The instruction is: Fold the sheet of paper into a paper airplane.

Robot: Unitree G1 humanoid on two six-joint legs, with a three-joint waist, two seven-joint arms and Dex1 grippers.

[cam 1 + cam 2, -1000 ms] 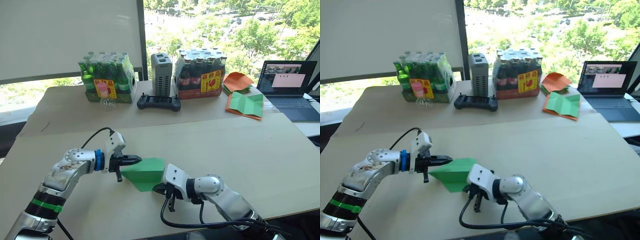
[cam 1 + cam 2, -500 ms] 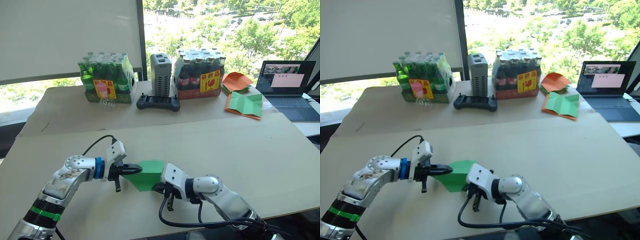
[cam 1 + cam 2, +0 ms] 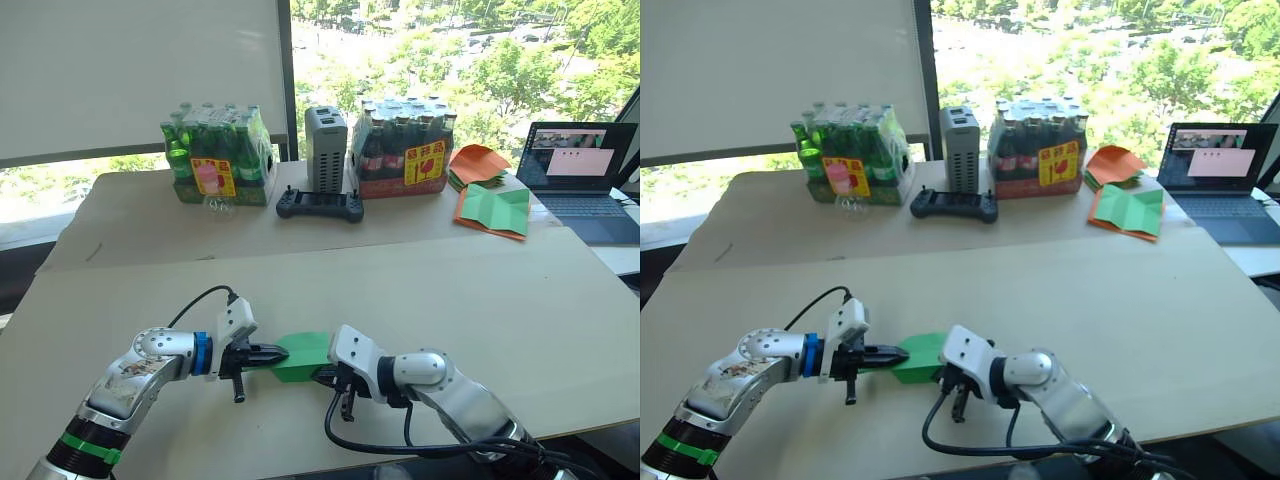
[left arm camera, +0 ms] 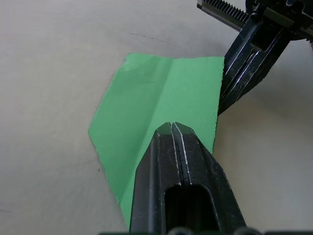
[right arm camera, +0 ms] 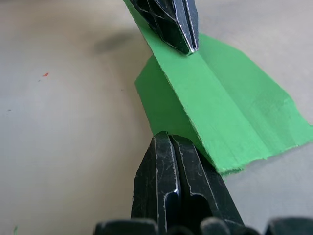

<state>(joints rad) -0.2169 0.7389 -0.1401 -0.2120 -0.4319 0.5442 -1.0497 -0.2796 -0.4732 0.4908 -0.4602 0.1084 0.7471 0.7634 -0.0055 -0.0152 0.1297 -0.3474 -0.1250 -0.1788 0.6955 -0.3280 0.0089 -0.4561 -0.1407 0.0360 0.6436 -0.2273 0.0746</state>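
Observation:
The sheet of paper (image 3: pixel 302 352) is bright green and folded into a broad, pointed shape with a raised crease (image 4: pixel 166 88) along its middle. It lies on the near part of the table between my two grippers. My left gripper (image 3: pixel 281 353) is shut, with its tips on the crease at the paper's left end (image 5: pixel 188 46) and paper passing under the fingers (image 4: pixel 176 161). From the right, my right gripper (image 3: pixel 324 376) is shut too. Its fingertips (image 4: pixel 230 93) touch the paper's right edge, and that corner (image 5: pixel 215 156) slips behind them.
Along the far table edge stand a pack of green bottles (image 3: pixel 212 152), a grey box (image 3: pixel 325 148), a black controller (image 3: pixel 320 206) and a pack of dark bottles (image 3: pixel 405 145). Orange and green papers (image 3: pixel 492 206) and a laptop (image 3: pixel 580 178) sit at the far right.
My left gripper has come lower and closer to the right gripper, taking the paper's left end with it. The green shape went from a wide raised triangle to a shorter, still creased shape.

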